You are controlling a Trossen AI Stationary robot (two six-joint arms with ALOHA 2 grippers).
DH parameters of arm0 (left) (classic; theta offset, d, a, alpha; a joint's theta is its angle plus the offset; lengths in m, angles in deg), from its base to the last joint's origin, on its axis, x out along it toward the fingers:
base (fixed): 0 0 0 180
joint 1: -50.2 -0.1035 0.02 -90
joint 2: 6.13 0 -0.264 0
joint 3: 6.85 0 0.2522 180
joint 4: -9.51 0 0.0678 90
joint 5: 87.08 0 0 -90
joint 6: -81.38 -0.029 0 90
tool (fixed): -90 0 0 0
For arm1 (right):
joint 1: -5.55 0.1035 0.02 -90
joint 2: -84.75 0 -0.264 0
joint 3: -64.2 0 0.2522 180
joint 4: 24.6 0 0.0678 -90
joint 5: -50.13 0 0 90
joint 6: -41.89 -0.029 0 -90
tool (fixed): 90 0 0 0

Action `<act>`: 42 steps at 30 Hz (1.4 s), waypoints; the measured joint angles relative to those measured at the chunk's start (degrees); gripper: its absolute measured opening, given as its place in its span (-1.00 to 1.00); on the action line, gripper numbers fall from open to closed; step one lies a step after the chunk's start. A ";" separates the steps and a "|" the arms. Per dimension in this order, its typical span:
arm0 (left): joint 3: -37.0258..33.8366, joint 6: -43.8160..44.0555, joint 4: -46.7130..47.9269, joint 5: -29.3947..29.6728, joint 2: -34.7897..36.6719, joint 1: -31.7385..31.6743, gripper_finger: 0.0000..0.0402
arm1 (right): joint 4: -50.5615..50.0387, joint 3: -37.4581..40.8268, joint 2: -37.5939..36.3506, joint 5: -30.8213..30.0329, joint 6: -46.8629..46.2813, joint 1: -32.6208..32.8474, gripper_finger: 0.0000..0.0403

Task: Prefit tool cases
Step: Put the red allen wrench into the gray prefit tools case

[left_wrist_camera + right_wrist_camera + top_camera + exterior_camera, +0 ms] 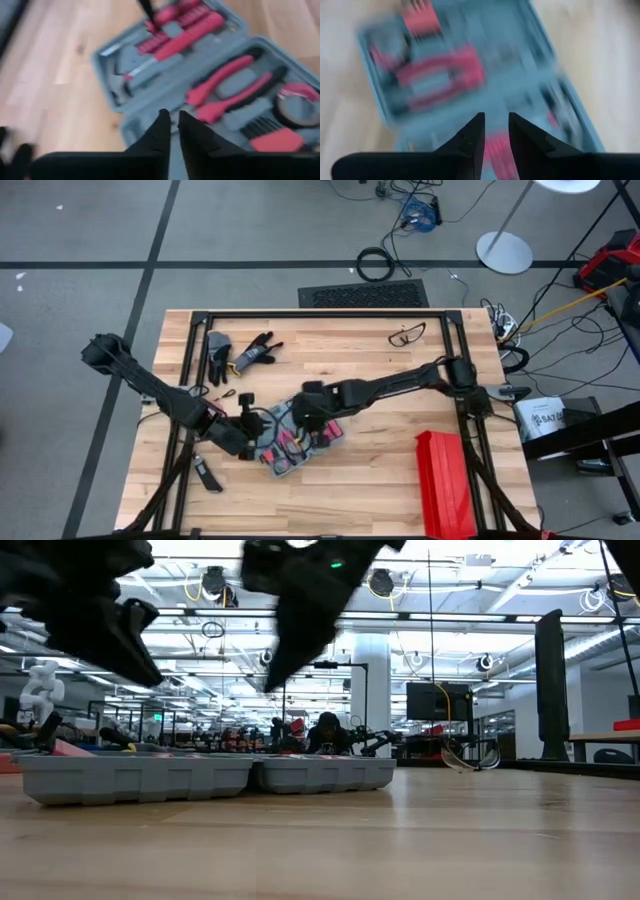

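Note:
The tool case [290, 442] lies open on the wooden table, both blue-grey halves flat, with red-handled tools in its grey slots [210, 65]. My left gripper [174, 120] hovers over the case's left side [255, 442], pointing down at a slant. Its fingers stand a narrow gap apart with nothing between them. My right gripper [496, 122] hangs over the case's far right part [312, 420], open and empty. In the low view both grippers, left [150, 675] and right [275, 680], are clear above the case [200, 775].
A long red ribbed box [445, 480] stands at the near right. Black gloves [245, 355] and a pair of glasses [405, 335] lie toward the far edge. A small dark tool [207, 475] lies near the front left, by the table frame.

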 joint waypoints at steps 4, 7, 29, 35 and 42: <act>0.01 -0.12 -3.09 -4.38 -2.45 0.93 -0.52 | -13.26 0.02 -3.69 -5.55 -1.24 0.02 -0.60; 0.07 -1.42 -3.96 -5.72 -2.72 2.61 -0.29 | -19.89 1.05 -7.08 -7.88 -3.08 0.20 -0.60; 0.10 -2.75 -2.46 -2.90 -8.48 15.42 -0.11 | 4.24 47.02 -43.26 -8.97 -32.37 2.96 -0.60; 0.09 -3.23 -2.49 -2.90 -9.34 15.39 -0.11 | 6.24 47.06 -43.24 -9.14 -32.40 3.26 -0.60; 0.01 -3.27 -3.62 -3.56 -12.81 15.37 -0.11 | 6.88 47.06 -43.23 -9.17 -31.67 3.21 -0.60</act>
